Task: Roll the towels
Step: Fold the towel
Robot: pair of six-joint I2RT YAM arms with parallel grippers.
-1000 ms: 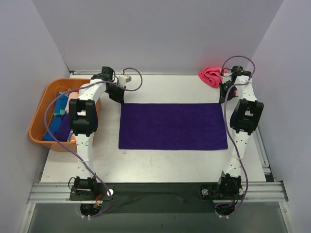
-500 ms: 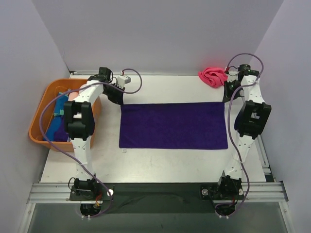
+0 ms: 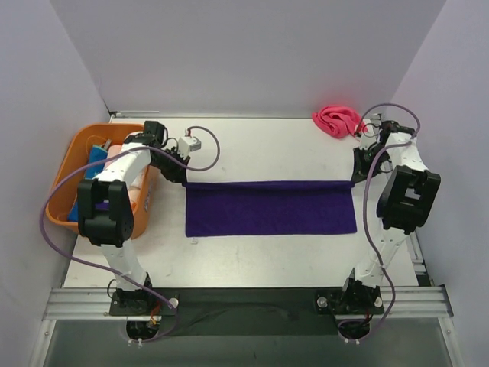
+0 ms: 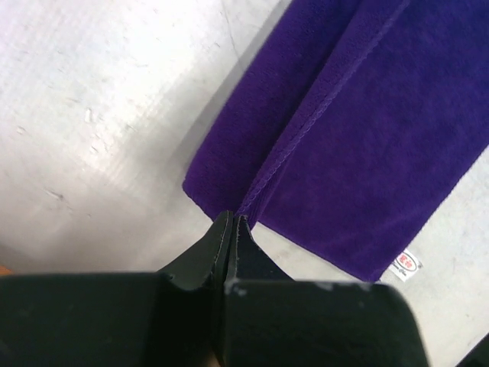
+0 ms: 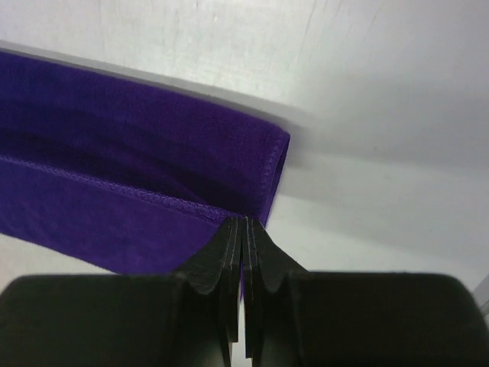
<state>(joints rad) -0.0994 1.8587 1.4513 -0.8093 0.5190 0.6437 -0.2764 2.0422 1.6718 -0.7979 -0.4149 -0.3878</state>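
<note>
A dark purple towel (image 3: 271, 208) lies across the middle of the table, its far edge folded over toward the near side. My left gripper (image 3: 180, 179) is shut on the towel's far left corner (image 4: 252, 195). My right gripper (image 3: 354, 177) is shut on its far right corner (image 5: 252, 206). A crumpled hot pink towel (image 3: 335, 120) lies at the far right. More towels, blue and pale pink, sit in the orange basket (image 3: 63, 172) on the left.
The orange basket stands at the table's left edge beside my left arm. White walls close in the table on the left, back and right. A small white label (image 4: 405, 264) shows at the towel's near left corner.
Both grippers have pulled the purple towel's far edge toward the near side, folding it over; the towel now looks narrower. Both arms moved nearer.
</note>
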